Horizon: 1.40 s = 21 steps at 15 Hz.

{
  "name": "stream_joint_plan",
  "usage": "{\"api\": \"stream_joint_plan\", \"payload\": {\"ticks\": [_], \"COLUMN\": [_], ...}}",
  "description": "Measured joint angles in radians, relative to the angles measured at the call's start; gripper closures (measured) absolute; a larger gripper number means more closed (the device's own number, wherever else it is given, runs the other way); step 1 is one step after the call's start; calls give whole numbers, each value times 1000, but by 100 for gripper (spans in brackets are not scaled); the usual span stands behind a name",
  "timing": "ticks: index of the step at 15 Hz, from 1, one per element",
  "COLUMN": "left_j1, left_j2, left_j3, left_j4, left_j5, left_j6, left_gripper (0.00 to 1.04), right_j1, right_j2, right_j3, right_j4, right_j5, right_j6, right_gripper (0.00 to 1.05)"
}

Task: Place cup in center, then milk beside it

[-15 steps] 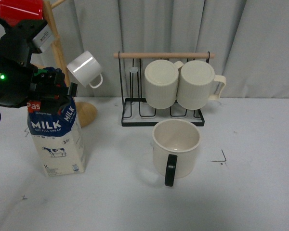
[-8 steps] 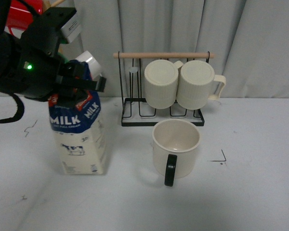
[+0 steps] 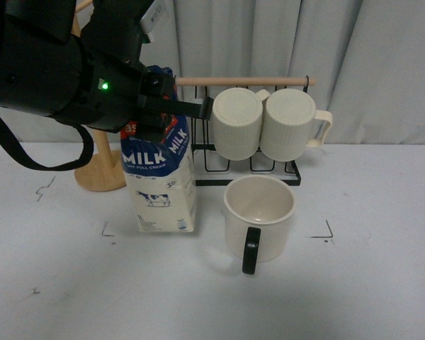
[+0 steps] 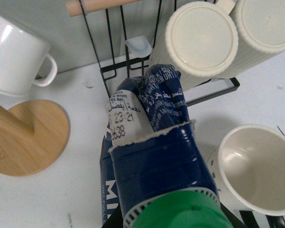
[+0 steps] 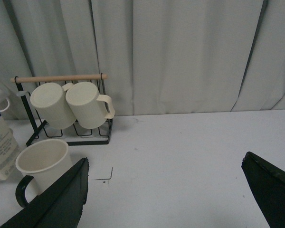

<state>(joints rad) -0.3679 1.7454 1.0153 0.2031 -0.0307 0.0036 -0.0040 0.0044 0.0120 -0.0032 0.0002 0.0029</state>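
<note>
Two items | milk (image 3: 159, 185) beside cup (image 3: 259, 216) | left gripper (image 3: 161, 106) seemingly clamps milk

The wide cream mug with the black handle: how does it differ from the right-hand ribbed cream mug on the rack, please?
The wide black-handled cream mug stands upright on the table, mouth up; the ribbed cream mug hangs sideways on the black wire rack, base facing forward. The wide mug's wall is smooth, the ribbed mug's grooved. Their handles are black and cream respectively. Both bodies are cream.
</note>
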Motion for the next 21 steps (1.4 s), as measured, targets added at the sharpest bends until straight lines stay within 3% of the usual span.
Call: {"api": "stream_joint_plan", "payload": {"ticks": [10, 15, 16, 21], "left_j1": [-80, -89, -80, 29], "left_j2": [79, 59, -32, -284], "left_j3": [-32, -28, -28, -82], "left_j4": [68, 57, 23, -31], "left_j5": [-52, -34, 1, 54], "left_j6": [9, -1, -45, -135], "left_gripper": [92, 36, 7, 7], "right_j1": [0, 0, 0, 0], "right_j2": [0, 0, 0, 0], "right_j3": [0, 0, 0, 0], "right_j4": [0, 0, 0, 0], "right_j5": [0, 0, 0, 0], "right_j6": [0, 0, 0, 0], "right_gripper": [6, 6, 6, 6]}}
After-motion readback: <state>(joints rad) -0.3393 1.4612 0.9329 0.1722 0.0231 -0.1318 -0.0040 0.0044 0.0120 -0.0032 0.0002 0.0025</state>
